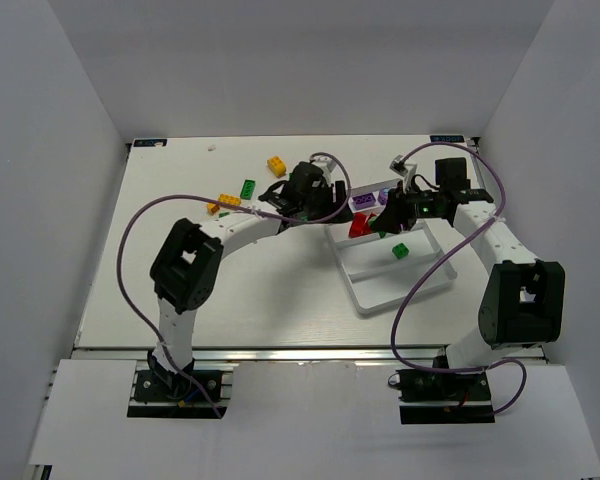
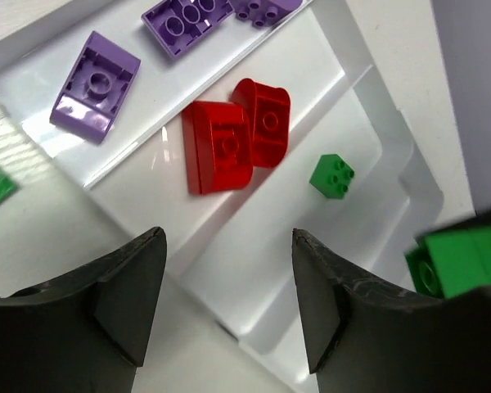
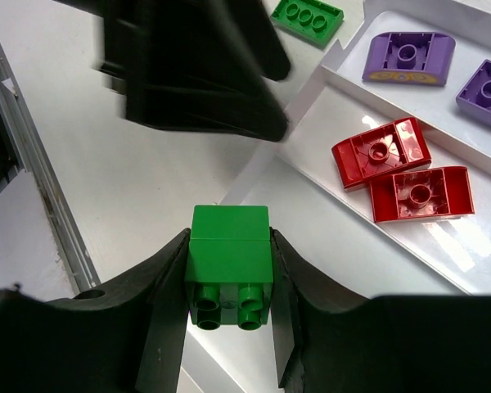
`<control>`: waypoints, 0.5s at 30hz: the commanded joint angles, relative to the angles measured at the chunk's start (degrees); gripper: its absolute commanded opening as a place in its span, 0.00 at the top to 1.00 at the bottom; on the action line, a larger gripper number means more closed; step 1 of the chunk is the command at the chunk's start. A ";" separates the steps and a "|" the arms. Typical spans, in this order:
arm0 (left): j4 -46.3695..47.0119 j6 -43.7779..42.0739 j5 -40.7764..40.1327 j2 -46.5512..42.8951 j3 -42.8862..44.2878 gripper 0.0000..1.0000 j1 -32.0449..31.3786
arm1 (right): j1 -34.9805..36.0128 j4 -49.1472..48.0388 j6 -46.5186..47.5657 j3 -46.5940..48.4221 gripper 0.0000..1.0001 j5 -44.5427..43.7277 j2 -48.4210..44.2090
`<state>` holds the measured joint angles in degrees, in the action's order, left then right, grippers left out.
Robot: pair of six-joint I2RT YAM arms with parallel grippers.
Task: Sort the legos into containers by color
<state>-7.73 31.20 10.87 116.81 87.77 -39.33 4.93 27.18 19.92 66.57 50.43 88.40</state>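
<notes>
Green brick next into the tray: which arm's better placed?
Right. Right jaws hold a green brick over the tray, near the loose green brick inside. Left jaws are open, empty.

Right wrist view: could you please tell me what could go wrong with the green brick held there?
1. The right gripper holds the green studded plastic brick close beside the open left gripper by the white plastic tray; the arms could collide.
2. Released early, it might land with the two red rounded bricks rather than in the lane with the small green cube.
</notes>
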 commanded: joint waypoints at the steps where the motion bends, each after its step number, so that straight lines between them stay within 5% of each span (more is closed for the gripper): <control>1: 2.97 1.40 -1.30 -9.66 -5.22 0.28 1.54 | -0.27 1.65 2.40 -0.30 1.00 -0.34 -0.69; 6: 12.45 8.59 3.09 -18.88 -18.31 0.24 3.29 | 0.08 4.54 3.19 1.99 1.00 5.28 1.16; 15: 31.88 12.47 14.34 -30.32 -34.75 0.19 3.56 | 6.05 3.32 -9.98 9.01 1.00 20.66 6.87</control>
<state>14.66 41.63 19.44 90.96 54.92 -35.53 8.34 31.22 15.09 70.94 62.43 94.59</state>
